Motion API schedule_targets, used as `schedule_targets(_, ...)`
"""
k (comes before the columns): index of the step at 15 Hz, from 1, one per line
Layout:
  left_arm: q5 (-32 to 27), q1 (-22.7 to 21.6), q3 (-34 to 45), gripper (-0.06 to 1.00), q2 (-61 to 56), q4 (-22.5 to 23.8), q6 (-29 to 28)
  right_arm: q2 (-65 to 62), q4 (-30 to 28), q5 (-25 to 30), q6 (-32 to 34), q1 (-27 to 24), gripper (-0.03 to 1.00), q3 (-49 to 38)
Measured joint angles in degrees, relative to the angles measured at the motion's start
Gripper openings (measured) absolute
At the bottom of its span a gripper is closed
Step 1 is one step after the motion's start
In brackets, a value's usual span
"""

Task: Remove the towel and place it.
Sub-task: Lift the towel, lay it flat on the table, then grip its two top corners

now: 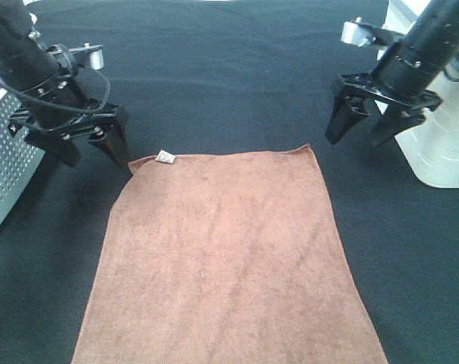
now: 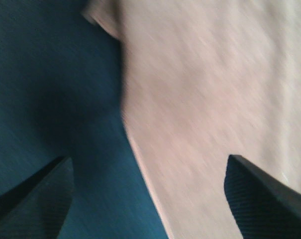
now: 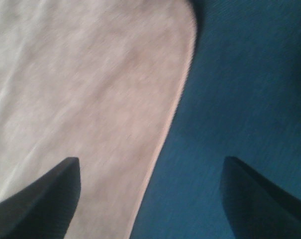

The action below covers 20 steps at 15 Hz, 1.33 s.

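Observation:
The brown towel (image 1: 225,258) lies flat on the black table cloth (image 1: 214,76), with its small white tag (image 1: 165,156) at the far left corner. My left gripper (image 1: 94,154) is open and empty, hovering just left of that corner; the left wrist view shows the towel's edge (image 2: 200,99) between its fingertips (image 2: 36,199). My right gripper (image 1: 360,135) is open and empty, above the cloth just right of the towel's far right corner. The right wrist view shows the towel's hem (image 3: 90,89) between its fingertips (image 3: 41,199).
A perforated grey metal box (image 1: 5,163) stands at the left edge, behind the left arm. A white container (image 1: 445,148) stands at the right edge, beside the right arm. Black cloth surrounds the towel on all sides.

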State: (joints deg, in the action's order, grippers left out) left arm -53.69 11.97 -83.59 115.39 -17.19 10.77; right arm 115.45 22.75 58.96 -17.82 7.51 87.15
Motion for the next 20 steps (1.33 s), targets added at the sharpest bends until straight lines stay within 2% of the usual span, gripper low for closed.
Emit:
schedule_targets(3, 0.0, -1.9, -8.6, 0.76, 7.6, -0.1, 1.3, 9.6, 0.4, 0.8, -0.3, 0.0, 0.77, 10.8)
schedule_targets(8, -0.5, -3.8, -15.0, 0.76, 15.0, -2.2, 3.0, 18.4, 0.5, 1.3, -0.3, 0.0, 0.77, 20.3)
schedule_targets(13, 0.0, -4.6, -16.7, 0.76, 19.8, -8.5, 8.0, 23.5, 0.5, -1.2, -0.5, 0.0, 0.77, 22.6)
schedule_targets(20, 0.2, -4.9, -17.1, 0.76, 20.6, -11.6, 8.6, 24.8, 0.6, -4.6, 0.2, 0.0, 0.77, 23.0)
